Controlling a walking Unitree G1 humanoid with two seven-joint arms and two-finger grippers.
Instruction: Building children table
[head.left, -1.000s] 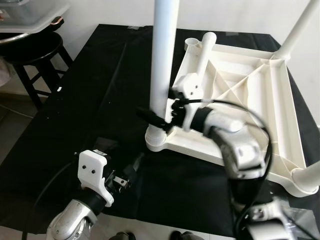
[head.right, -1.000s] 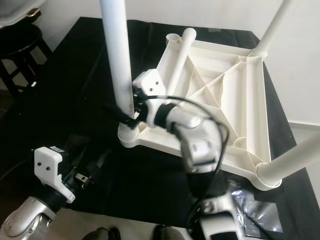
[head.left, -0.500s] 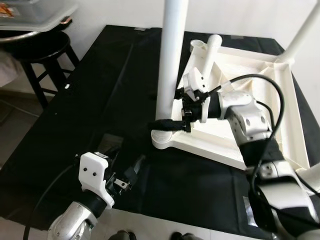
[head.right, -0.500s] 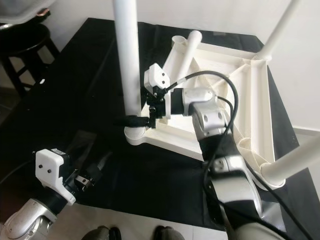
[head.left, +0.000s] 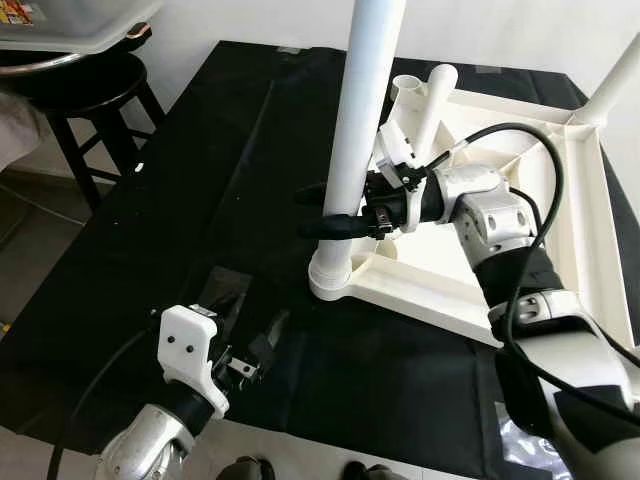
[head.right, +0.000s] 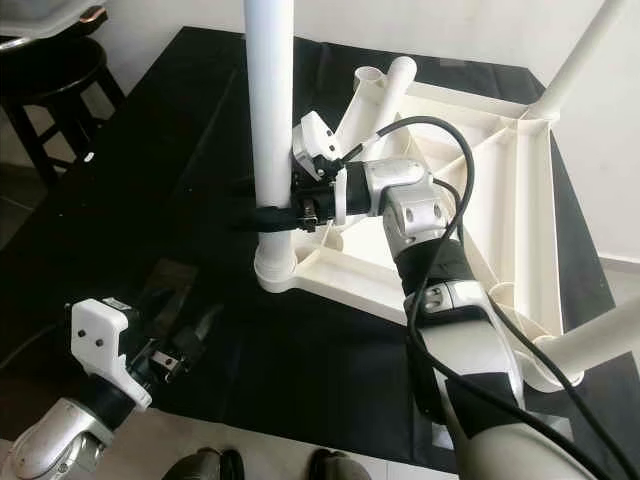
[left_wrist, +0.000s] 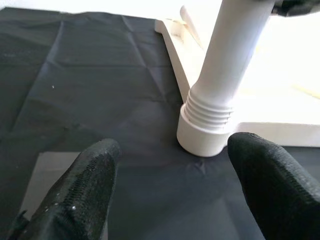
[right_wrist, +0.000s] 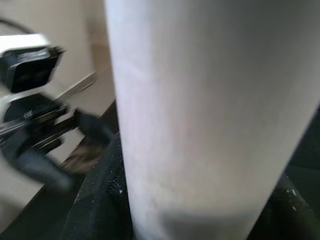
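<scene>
Two black fingers of the right gripper (head.left: 322, 210) clasp the cropped table leg (head.left: 357, 130); left gripper (left_wrist: 170, 195) gapes

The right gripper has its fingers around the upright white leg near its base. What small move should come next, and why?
Probably twist the leg further into its corner socket: the right gripper clasps it low down, and screw threads show above the socket, so it looks not fully seated.

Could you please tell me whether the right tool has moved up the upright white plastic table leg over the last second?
No. The right tool has stayed at about the same height on the upright white plastic table leg, above the ribbed socket.
</scene>
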